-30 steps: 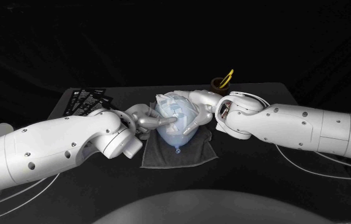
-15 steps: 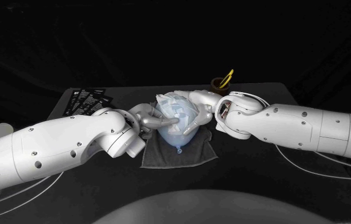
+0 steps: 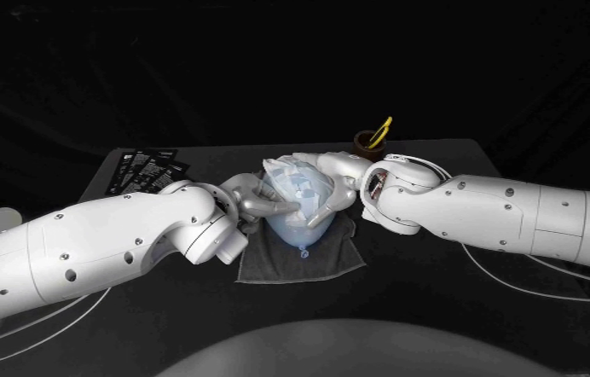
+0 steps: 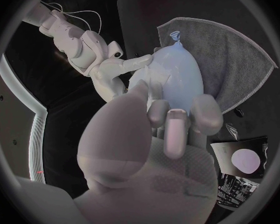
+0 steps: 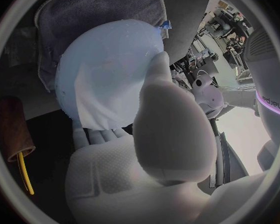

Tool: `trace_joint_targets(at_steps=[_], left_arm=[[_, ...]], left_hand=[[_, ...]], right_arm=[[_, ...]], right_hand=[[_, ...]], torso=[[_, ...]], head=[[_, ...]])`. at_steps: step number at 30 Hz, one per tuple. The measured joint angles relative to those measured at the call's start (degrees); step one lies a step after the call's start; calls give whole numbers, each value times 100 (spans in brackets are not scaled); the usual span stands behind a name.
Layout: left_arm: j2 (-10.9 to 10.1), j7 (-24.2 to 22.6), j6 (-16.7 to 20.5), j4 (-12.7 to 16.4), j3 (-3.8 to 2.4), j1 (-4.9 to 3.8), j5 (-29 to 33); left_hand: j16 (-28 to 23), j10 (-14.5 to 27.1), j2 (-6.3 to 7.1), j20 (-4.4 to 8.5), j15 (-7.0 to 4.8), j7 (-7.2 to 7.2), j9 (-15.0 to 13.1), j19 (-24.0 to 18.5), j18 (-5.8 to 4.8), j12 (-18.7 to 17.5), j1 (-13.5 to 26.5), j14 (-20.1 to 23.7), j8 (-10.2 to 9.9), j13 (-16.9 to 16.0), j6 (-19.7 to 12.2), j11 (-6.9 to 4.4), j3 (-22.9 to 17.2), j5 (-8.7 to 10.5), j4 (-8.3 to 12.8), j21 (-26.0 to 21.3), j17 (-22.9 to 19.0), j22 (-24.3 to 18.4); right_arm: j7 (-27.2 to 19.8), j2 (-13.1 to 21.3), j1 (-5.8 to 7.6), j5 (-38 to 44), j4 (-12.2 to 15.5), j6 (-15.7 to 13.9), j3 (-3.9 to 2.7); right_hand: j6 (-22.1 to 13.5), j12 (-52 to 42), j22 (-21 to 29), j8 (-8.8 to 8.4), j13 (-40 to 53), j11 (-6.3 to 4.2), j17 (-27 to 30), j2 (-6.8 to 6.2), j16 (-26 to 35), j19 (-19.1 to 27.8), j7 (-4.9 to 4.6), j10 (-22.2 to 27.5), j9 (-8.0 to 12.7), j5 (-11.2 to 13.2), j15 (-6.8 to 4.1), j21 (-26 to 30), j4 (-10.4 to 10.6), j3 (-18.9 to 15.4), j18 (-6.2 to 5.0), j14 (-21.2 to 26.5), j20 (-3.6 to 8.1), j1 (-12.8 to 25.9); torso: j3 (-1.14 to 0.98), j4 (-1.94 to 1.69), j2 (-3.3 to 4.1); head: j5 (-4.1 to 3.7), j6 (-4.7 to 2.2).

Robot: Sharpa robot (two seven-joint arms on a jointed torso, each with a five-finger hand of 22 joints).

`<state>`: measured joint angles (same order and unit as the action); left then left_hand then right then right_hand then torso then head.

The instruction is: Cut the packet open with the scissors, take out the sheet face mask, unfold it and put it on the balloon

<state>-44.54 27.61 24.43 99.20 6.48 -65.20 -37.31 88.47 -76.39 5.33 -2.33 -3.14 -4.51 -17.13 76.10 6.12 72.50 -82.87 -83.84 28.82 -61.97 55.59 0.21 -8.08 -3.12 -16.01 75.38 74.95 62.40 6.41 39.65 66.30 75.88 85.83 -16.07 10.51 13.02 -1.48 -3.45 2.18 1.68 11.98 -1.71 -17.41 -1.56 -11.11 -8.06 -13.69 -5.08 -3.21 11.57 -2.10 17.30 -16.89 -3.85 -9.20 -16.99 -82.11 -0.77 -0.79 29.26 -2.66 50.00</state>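
Black table (image 3: 418,249), grey towel (image 3: 264,268): right hand (image 3: 338,172), spread wide, holds the balloon (image 3: 301,223); left hand (image 3: 252,200), nearly shut, presses opposite.
Balloon looks light, burstable; sheet mask (image 3: 295,185) likely limp, slippery, best pinched by its edge.

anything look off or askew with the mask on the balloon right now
Only the sheet mask: it lies creased over the wide end of the balloon, leaving the knot end bare, so it looks bunched rather than spread. The right hand holds the balloon; the fingers of the left hand touch it. Nothing looks spilled or damaged.
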Motion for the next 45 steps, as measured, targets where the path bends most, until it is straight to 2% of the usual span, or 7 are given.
trace_joint_targets(at_steps=[7,16,26,32,36,40,45], left_arm=[[48,4,80,-24,1,-3,-2],[60,-8,222,-28,4,-3,29],[-73,-125,227,20,-2,-1,230],[-322,-278,-5,95,-27,-1,498],[-557,-382,-335,106,-49,0,658],[-772,-505,-900,83,-94,2,820],[-989,-715,-1674,-20,-156,1,964]], left_hand=[[33,-42,162,48,-34,30,75,48,-3,-16,-384,-31,-123,-41,151,-42,-1164,16,-25,43,0,59],[72,-254,690,17,-49,21,-27,80,-3,69,-29,-22,245,-244,119,-28,-2986,45,670,108,0,168],[72,-283,757,17,-49,41,-136,79,-4,72,385,-22,347,-331,99,-50,-3691,45,1061,136,0,194],[43,-138,842,-13,-50,20,-326,-23,-3,-169,723,-14,393,16,48,-38,-3686,44,1093,37,0,-19],[-184,467,918,-30,-32,-35,-689,-526,15,-906,1199,-6,391,983,-147,20,-3265,22,919,-466,0,-829],[-606,1319,980,-137,128,-203,-675,-1179,279,-1844,1309,45,241,2092,-498,185,-2785,10,874,-1221,-288,-1861],[-982,1579,1004,-218,225,-317,-654,-1551,365,-2088,1267,331,199,2357,-669,266,-2426,10,868,-1816,-953,-2576]], right_arm=[[31,3,-3,0,2,0,-1],[63,13,-6,0,6,0,-4],[72,28,-11,0,28,-13,-6],[13,71,-17,-42,87,-120,-3],[-113,123,-25,-142,142,-289,4],[-376,200,-36,-354,225,-561,13],[-747,296,-50,-663,354,-855,23]], right_hand=[[-1,7,-6,-1,3,18,0,0,0,-21,-1,-19,-1,0,0,0,0,0,1,0,16,0],[12,-1,-11,-12,5,18,0,0,0,-24,12,-18,-5,0,0,0,0,0,1,0,19,0],[12,-16,-15,-12,4,34,0,0,0,-45,11,-34,-5,0,25,0,0,0,1,-26,-2,0],[91,-46,-49,25,26,141,-28,3,0,-169,7,-194,-41,1,123,-44,1,65,10,-124,20,-2],[135,-46,-52,47,50,141,-36,40,0,-189,4,-273,-61,2,121,-67,8,120,38,-168,0,-40],[153,-47,-52,49,44,145,-36,39,0,-189,8,-292,-70,2,121,-67,8,120,38,-168,-1,-38],[158,-73,-52,69,33,150,-30,39,0,-189,12,-299,-61,1,165,-67,8,120,39,-123,-1,-38]], torso=[[0,0,-1],[0,2,-2],[3,2,-3],[7,1,1],[7,-2,2],[9,-4,2],[12,-4,-1]], head=[[13,0],[20,0],[7,0],[7,0],[8,0],[21,0],[45,0]])
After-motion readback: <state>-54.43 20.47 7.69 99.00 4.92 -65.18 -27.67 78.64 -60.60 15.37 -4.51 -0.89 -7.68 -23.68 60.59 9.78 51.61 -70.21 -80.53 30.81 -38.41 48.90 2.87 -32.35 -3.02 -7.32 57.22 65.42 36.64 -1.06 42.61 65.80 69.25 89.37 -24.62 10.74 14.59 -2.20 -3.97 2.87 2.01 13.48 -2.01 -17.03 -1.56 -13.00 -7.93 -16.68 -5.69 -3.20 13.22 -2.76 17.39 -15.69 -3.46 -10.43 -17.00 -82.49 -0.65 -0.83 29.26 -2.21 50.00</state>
